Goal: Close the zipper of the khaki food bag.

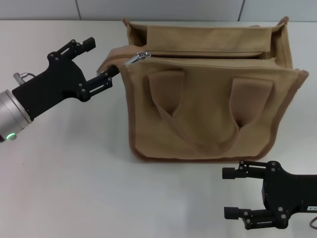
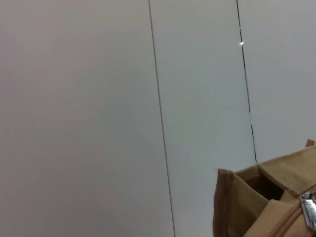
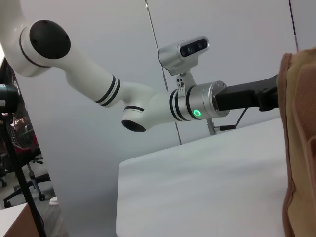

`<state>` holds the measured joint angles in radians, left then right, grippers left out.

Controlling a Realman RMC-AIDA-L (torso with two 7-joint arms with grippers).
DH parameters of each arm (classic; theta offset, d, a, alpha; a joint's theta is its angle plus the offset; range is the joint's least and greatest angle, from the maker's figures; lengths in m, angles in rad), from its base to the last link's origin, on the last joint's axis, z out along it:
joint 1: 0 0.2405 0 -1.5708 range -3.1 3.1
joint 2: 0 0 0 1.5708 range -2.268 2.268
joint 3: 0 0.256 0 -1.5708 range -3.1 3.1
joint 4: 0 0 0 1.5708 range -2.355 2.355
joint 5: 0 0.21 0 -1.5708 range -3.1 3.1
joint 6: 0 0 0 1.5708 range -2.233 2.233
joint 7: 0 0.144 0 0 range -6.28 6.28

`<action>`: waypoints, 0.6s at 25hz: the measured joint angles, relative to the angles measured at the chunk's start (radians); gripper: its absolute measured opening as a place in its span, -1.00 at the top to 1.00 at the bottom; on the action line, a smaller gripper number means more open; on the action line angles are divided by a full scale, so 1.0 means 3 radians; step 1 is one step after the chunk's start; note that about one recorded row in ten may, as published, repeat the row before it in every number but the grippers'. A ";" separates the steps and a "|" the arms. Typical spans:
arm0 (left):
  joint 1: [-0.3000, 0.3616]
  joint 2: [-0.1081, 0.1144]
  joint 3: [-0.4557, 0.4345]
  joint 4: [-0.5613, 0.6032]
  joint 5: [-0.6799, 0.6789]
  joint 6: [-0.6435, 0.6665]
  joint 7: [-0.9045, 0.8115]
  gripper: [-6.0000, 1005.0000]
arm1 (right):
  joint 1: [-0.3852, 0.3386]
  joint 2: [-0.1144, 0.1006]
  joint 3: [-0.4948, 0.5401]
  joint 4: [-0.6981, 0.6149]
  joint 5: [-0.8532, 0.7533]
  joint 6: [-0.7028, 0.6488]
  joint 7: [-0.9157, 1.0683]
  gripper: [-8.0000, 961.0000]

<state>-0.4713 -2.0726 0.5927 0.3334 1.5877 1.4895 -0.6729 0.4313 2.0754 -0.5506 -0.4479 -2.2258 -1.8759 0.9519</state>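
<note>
The khaki food bag (image 1: 208, 109) stands upright in the middle of the table, a looped handle hanging down the front. The zipper (image 1: 203, 55) runs along its top, and the silver slider (image 1: 140, 57) sits at the bag's left end. My left gripper (image 1: 101, 60) is open just left of that end, its lower finger (image 1: 106, 79) close to the bag's end tab. The slider (image 2: 308, 210) and the bag's corner (image 2: 237, 202) show in the left wrist view. My right gripper (image 1: 229, 193) is open and empty, low in front of the bag's right side.
The white table (image 1: 64, 188) carries the bag alone. A grey panelled wall (image 1: 163, 9) stands behind it. The right wrist view shows the bag's side (image 3: 301, 148) and my left arm (image 3: 197, 106) beyond it.
</note>
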 joint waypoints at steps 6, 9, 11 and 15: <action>0.0007 -0.0001 0.0010 -0.0012 0.0000 0.0054 0.0210 -0.59 | 0.0006 0.0000 0.0005 -0.0005 0.0001 0.0000 0.0030 -0.59; 0.0004 -0.0002 0.0014 -0.0014 0.0000 0.0057 0.0220 -0.58 | 0.0014 0.0000 0.0006 -0.0012 0.0002 -0.0004 0.0039 -0.59; 0.0000 -0.0002 0.0018 -0.0013 0.0000 0.0057 0.0222 -0.57 | 0.0014 0.0000 0.0009 -0.0016 0.0003 -0.0006 0.0040 -0.59; -0.0002 0.0002 0.0019 0.0011 0.0000 0.0063 0.0229 -0.40 | 0.0015 0.0000 0.0012 -0.0019 0.0008 -0.0007 0.0041 -0.59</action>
<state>-0.4719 -2.0719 0.5985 0.3366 1.5876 1.5085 -0.6042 0.4356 2.0754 -0.5471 -0.4537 -2.2234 -1.8779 0.9641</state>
